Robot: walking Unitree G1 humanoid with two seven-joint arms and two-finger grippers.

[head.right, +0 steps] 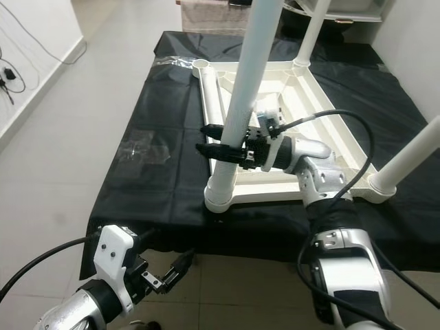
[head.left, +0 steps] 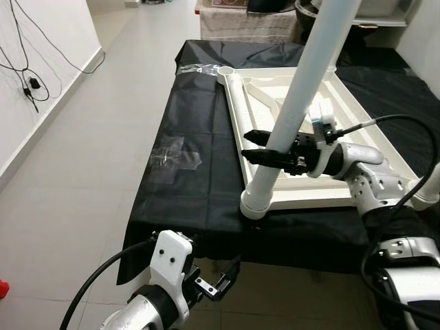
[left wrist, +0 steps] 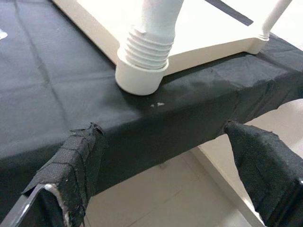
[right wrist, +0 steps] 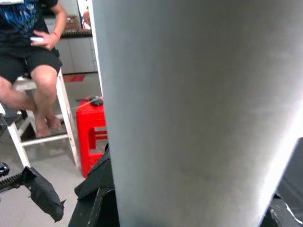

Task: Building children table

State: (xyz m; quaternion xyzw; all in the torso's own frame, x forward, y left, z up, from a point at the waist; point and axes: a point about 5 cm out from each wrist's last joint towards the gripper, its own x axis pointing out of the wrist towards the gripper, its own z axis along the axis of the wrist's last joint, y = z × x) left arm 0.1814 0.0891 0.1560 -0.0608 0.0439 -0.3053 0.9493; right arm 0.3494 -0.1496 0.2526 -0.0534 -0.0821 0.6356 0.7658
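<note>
On black cloth (head.left: 192, 185), white tabletop (head.left: 330, 196) upside down, with one leg (head.right: 242, 103) standing screwed into its near corner socket (head.left: 256, 205) and another leg (head.right: 405, 165) rising at the near right corner. Halfway up the first leg, right gripper (head.right: 210, 143) clamped around it, black fingers either side. Below the cloth's front edge, left gripper (head.left: 223, 278) spread apart, holding nothing. Beyond, seated person (right wrist: 33, 56) on a white stool (right wrist: 42, 123) beside a red plastic stool.
</note>
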